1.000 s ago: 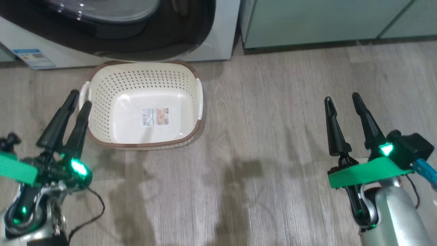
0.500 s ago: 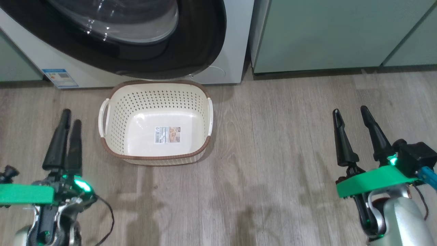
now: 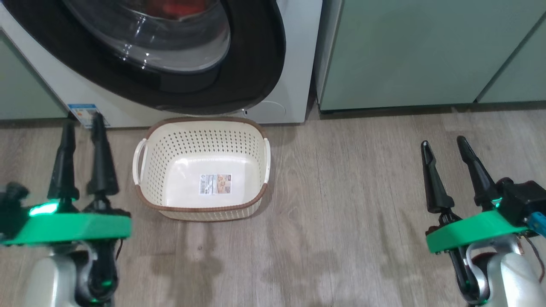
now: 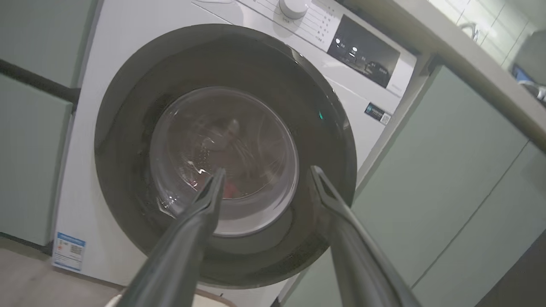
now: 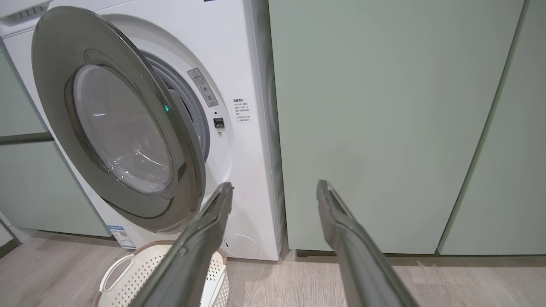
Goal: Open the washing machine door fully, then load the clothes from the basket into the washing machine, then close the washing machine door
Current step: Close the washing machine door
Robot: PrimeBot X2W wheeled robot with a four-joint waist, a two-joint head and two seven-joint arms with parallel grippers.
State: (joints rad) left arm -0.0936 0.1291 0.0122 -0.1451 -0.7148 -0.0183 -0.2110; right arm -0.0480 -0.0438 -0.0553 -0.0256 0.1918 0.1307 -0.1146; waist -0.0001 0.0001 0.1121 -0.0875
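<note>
The white washing machine [image 3: 298, 59] fills the top of the head view. Its door [image 3: 260, 64], black-rimmed with a glass bowl, hangs partly open. In the right wrist view the door [image 5: 115, 123] stands off the machine front on its right side. A patch of red clothes [image 3: 179, 6] shows through the glass, and the red clothes [image 4: 232, 189] sit behind the bowl in the left wrist view too. The cream basket [image 3: 204, 209] lies empty on the floor below the door. My left gripper [image 3: 81, 121] is open, left of the basket. My right gripper [image 3: 442, 143] is open, far to the right.
Pale green cabinets [image 3: 405, 51] flank the machine on the right, and another pale green cabinet [image 3: 25, 94] sits on the left. A blue sticker [image 3: 81, 111] and a round flap [image 3: 265, 111] sit low on the machine front. Wood-look floor [image 3: 341, 213] stretches between basket and right gripper.
The head camera has lifted, so more of the machine and door shows. My left gripper's fingers still stand apart, and the hand has turned. The right gripper stays open.
</note>
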